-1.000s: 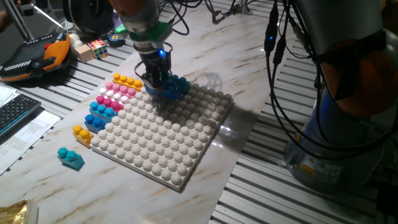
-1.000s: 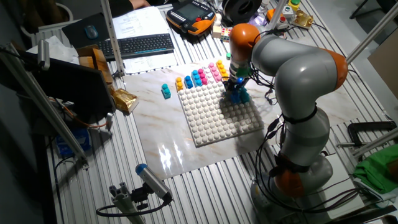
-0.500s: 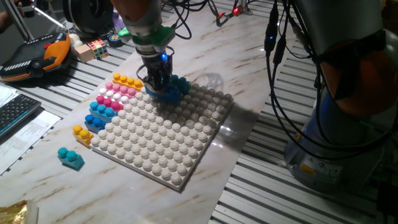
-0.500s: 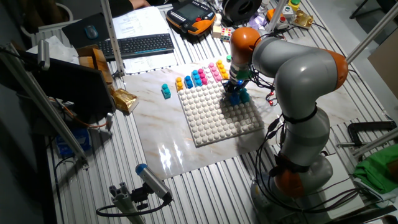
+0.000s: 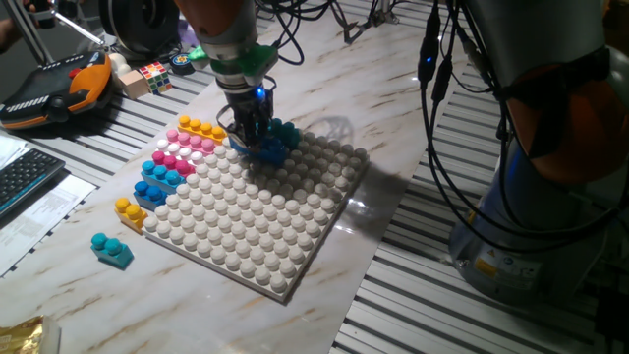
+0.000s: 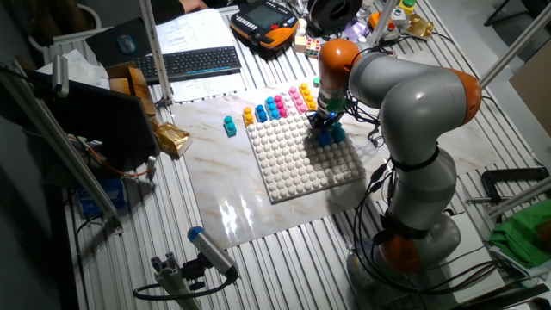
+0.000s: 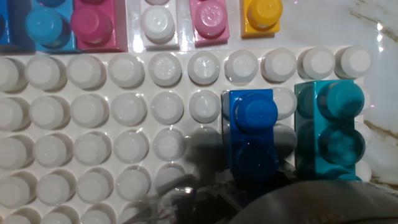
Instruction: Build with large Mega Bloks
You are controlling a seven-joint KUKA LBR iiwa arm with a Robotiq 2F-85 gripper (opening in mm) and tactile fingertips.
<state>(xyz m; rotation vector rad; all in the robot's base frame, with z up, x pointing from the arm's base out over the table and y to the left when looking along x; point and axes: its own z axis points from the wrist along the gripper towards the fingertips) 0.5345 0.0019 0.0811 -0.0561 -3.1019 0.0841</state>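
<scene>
My gripper (image 5: 257,136) stands over the far part of the white baseplate (image 5: 265,236), shut on a blue brick (image 5: 265,149) that sits on the studs. In the hand view the blue brick (image 7: 251,132) runs under a dark blurred finger at the bottom edge. A teal brick (image 7: 329,127) stands right beside it, near the plate's edge (image 5: 285,131). In the other fixed view the gripper (image 6: 325,122) hides most of the blue brick (image 6: 322,134). Yellow-orange (image 5: 201,128), pink (image 5: 180,149), and blue and light blue (image 5: 160,177) bricks line the plate's left edge.
One teal brick (image 5: 112,250) lies loose on the marble, left of the plate, and a yellow one (image 5: 129,209) is at the plate's corner. A puzzle cube (image 5: 152,76), an orange-black pendant (image 5: 54,88) and a keyboard (image 5: 25,177) lie at the far left.
The gripper has moved slightly lower over the baseplate, with the blue brick under it. Nothing else has moved.
</scene>
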